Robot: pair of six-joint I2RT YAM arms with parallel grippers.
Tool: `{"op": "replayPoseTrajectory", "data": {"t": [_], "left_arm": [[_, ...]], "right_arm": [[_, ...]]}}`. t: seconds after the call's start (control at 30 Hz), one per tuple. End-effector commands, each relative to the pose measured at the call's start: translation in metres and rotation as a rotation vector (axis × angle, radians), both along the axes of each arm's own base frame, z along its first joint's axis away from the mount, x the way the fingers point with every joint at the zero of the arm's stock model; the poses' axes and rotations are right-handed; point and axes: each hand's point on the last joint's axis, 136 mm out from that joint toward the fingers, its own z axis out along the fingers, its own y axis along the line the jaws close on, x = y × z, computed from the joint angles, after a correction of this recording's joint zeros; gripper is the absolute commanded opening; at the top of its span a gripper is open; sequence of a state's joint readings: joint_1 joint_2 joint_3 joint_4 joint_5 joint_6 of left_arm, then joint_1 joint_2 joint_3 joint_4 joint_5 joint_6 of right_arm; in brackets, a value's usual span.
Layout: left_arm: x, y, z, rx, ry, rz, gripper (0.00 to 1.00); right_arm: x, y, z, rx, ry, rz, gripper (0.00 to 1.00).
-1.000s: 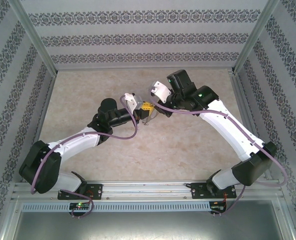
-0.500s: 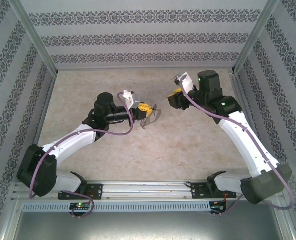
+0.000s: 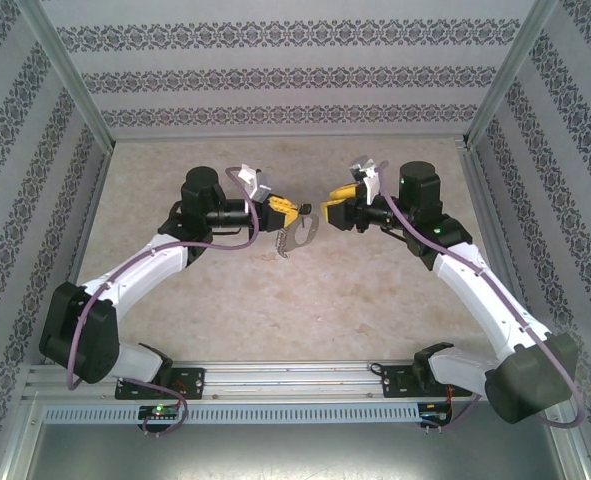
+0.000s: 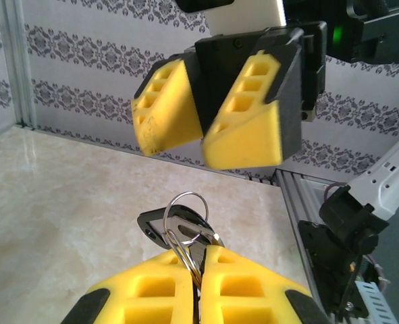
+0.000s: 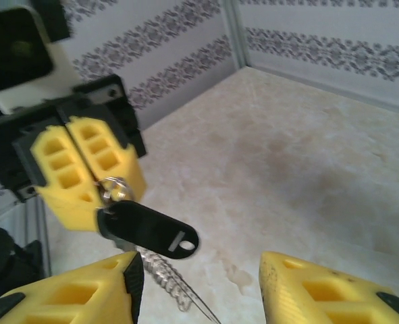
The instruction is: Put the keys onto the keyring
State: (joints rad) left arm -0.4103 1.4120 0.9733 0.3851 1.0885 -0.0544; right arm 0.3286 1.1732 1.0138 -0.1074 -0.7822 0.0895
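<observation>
Item one: left gripper (image 3: 287,213), centre of the overhead frame, which we record as clamped tight on the keyring (image 3: 300,236). The grey loop hangs just below its yellow fingers (image 4: 152,290), above the marble table (image 3: 375,290).

Item two: key (image 5: 152,233), left of centre in the right wrist frame. We note its black oblong head jutting from the closed fingers, with a silvery chain (image 5: 160,275) dangling beneath it.

Item three: right gripper (image 3: 330,212), just right of the loop in the overhead frame and not touching it. We see its claw spread wide, holding nothing.
</observation>
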Motion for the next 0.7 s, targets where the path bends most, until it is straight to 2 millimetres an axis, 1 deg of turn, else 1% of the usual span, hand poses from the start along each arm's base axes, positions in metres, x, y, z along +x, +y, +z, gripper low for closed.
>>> {"op": "replayPoseTrajectory", "data": {"t": [0.0, 0.07, 0.3, 0.47, 0.67], "left_arm": [[-0.005, -0.001, 0.011, -0.017, 0.024, -0.069, 0.0], [-0.005, -0.003, 0.01, -0.014, 0.045, -0.09, 0.0], [-0.004, -0.006, 0.009, -0.014, 0.069, -0.121, 0.0], [-0.004, -0.007, 0.01, -0.016, 0.079, -0.137, 0.0], [-0.005, -0.007, 0.011, -0.018, 0.085, -0.152, 0.0]], "right_arm": [[-0.011, 0.009, 0.028, 0.095, -0.075, 0.127, 0.51], [-0.015, 0.015, 0.03, 0.113, -0.076, 0.188, 0.54], [-0.011, 0.025, 0.033, 0.134, -0.06, 0.255, 0.59], [-0.011, 0.032, 0.029, 0.138, -0.043, 0.299, 0.58], [-0.013, 0.041, 0.022, 0.144, -0.01, 0.364, 0.53]]}}
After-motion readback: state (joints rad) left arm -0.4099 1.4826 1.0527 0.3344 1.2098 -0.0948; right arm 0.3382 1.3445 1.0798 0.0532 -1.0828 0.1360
